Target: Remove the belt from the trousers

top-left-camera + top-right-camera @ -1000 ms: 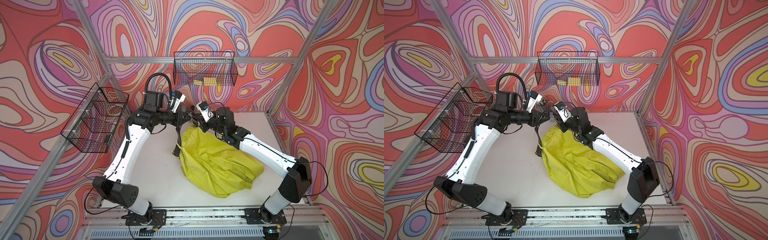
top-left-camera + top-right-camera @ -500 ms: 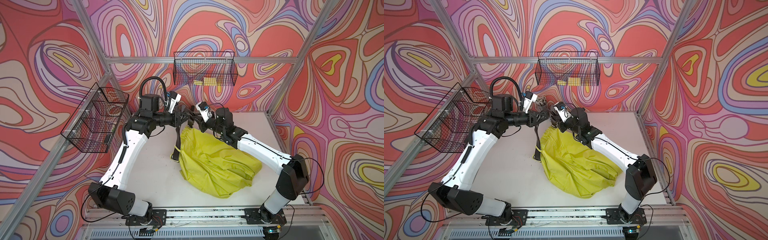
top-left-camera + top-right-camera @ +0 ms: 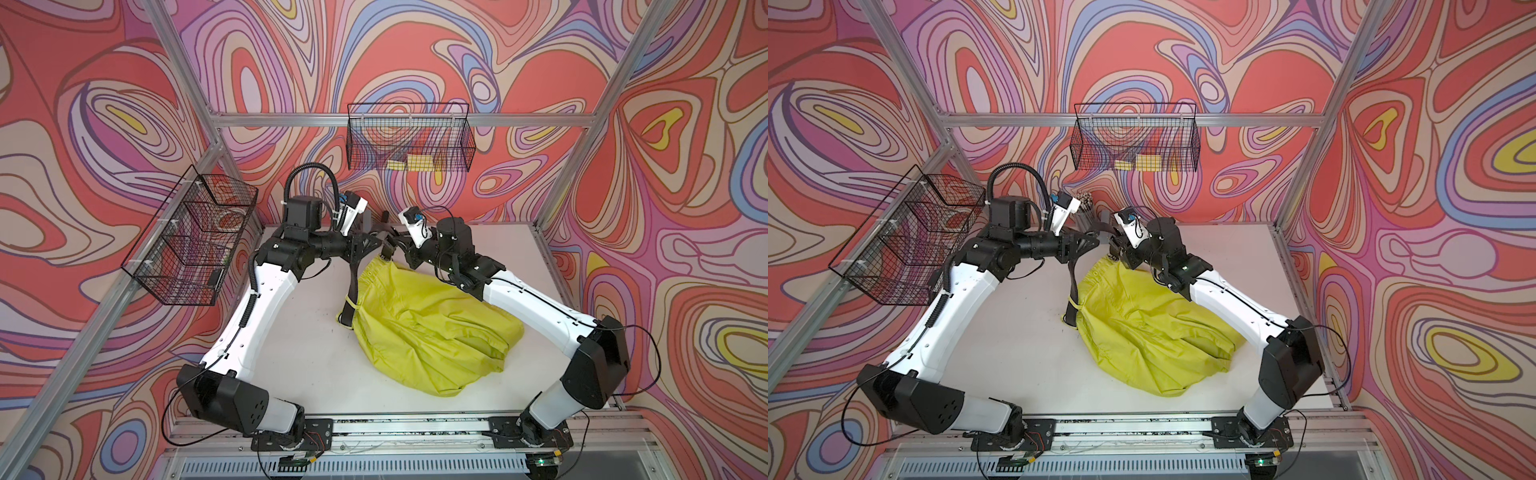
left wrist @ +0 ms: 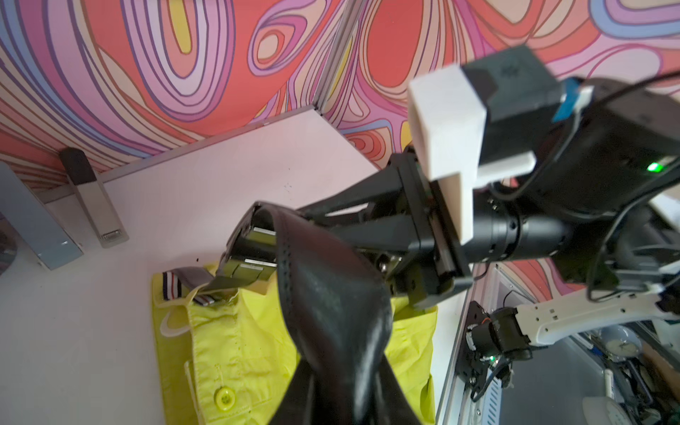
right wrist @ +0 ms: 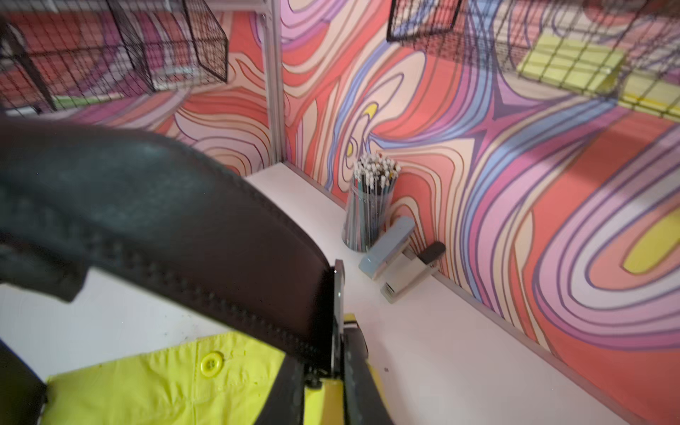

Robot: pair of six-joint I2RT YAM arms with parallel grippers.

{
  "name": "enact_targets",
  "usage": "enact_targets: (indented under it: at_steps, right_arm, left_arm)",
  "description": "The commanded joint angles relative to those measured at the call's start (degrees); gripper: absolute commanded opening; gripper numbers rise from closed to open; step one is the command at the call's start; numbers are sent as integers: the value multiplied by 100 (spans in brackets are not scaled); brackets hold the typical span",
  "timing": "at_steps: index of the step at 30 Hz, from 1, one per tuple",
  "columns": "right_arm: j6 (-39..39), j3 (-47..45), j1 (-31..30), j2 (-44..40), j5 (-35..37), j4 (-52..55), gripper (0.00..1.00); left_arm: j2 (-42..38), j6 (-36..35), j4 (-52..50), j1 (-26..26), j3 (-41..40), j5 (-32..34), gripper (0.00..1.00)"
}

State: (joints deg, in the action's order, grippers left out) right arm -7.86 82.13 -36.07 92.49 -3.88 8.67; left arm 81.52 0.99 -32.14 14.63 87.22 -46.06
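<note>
The yellow-green trousers (image 3: 424,328) (image 3: 1142,332) lie bunched mid-table. One waistband corner is lifted towards my right gripper (image 3: 388,251) (image 3: 1115,245) (image 5: 331,371), which is shut on the belt at its buckle. The edge-on buckle (image 5: 336,312) sits at the same jaws. The black belt (image 3: 353,278) (image 3: 1073,282) (image 4: 331,301) runs from there to my left gripper (image 3: 368,244) (image 3: 1092,243) (image 4: 346,362). It then hangs down into a yellow belt loop (image 3: 351,305). The strap lies between the left fingers; how tightly they hold it does not show.
A pencil cup (image 5: 369,206) and two staplers (image 5: 386,246) stand by the back wall behind the grippers. Wire baskets hang on the back wall (image 3: 409,137) and the left wall (image 3: 191,237). White table (image 3: 307,332) lies bare left of the trousers.
Both grippers have stayed nearly in place, keeping the belt and the waistband corner raised. The left arm's base link has swung leftwards.
</note>
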Motion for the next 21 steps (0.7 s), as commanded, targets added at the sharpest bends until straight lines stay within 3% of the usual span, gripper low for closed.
enact_targets:
  at_steps: [1,3,7,11,21]
  right_arm:
    - [13,351,-26,-15,1304,1957,0]
    - [-14,747,-140,44,1572,2436,0]
    - [-5,1424,-305,260,1918,3100,0]
    - [90,2015,-395,564,2027,3588,0]
    - [206,2343,-471,719,1882,3756,0]
  left_arm:
    - [-468,-764,967,-42,-396,159,50]
    - [-489,-777,1310,-40,-613,235,62]
    - [-397,-897,1516,15,-610,286,71]
    - [-157,-1253,1112,297,-192,446,74]
    - [322,-1067,1114,737,-34,630,77]
